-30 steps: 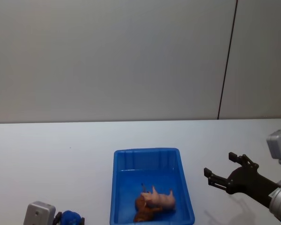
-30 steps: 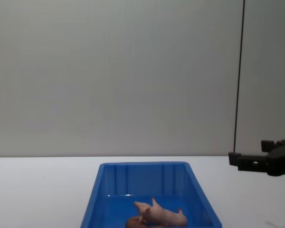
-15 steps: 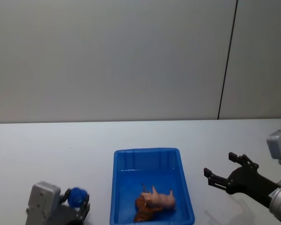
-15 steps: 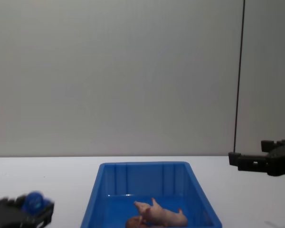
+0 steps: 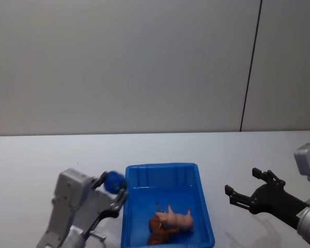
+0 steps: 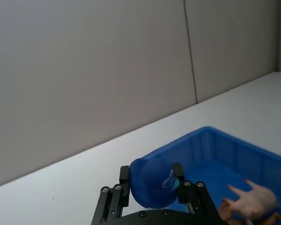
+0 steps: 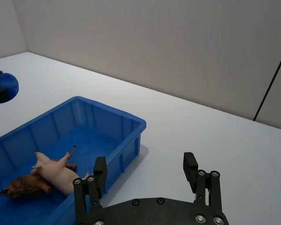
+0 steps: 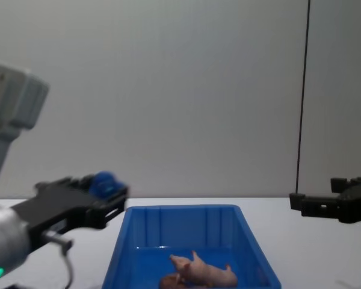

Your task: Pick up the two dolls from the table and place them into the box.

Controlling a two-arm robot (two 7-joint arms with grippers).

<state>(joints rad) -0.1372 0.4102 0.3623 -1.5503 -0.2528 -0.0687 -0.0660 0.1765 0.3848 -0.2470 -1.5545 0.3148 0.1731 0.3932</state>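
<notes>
Both dolls lie on the floor of the blue box (image 5: 163, 167): the pale pink pig (image 5: 178, 219) on its side, the reddish-brown animal (image 5: 157, 230) against it. My left gripper (image 5: 113, 188) hovers at the box's near left rim, shut on a small round blue object (image 5: 113, 182). The left wrist view shows that blue object (image 6: 152, 183) pinched between the fingers, with the box (image 6: 210, 140) and pig (image 6: 255, 204) beyond. My right gripper (image 5: 245, 188) stands open and empty over the white table (image 5: 41, 155), right of the box. In the right wrist view the pig (image 7: 54, 168) and brown animal (image 7: 25, 185) lie together.
A plain grey wall with a dark vertical seam (image 5: 250, 67) stands behind the table. The tabletop stretches bare to the left and behind the box.
My left arm has risen from the lower left corner and swung toward the box's left rim, carrying the blue object. The right gripper and the dolls have not moved.
</notes>
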